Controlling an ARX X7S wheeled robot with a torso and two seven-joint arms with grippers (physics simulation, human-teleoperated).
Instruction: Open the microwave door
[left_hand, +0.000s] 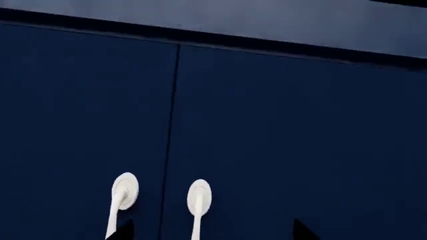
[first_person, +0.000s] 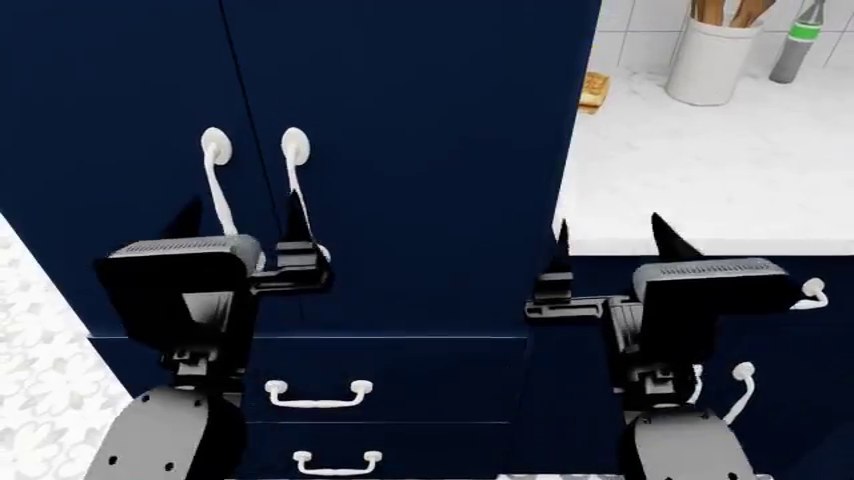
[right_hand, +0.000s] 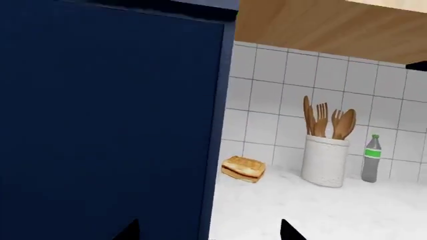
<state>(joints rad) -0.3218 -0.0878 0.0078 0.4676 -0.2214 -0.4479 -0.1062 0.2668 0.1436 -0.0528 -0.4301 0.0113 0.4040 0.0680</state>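
A tall navy cabinet (first_person: 400, 150) fills most of the head view, its two doors meeting at a thin vertical seam. Two long white handles (first_person: 214, 185) hang side by side near that seam. Below them sit two navy drawers (first_person: 387, 385), each with a white bar pull.

Both arms are raised in front of the cabinet, wrists level, fingers pointing up and forward. The left gripper (first_person: 240, 215) sits in front of the door handles, its dark fingertips spread apart with nothing between them. The right gripper (first_person: 614, 235) is at the cabinet's right edge, where it meets a white countertop (first_person: 694, 170); its fingertips are also spread wide and empty.

In the right wrist view, the countertop carries a white utensil crock (right_hand: 325, 161) holding wooden spoons and a fork, a grey bottle with a green band (right_hand: 371, 159), and a toasted sandwich (right_hand: 243, 168) close to the cabinet side. White wall tiles run behind them.

No microwave or microwave door can be made out in any view. The left wrist view shows only cabinet doors and the handle tops.
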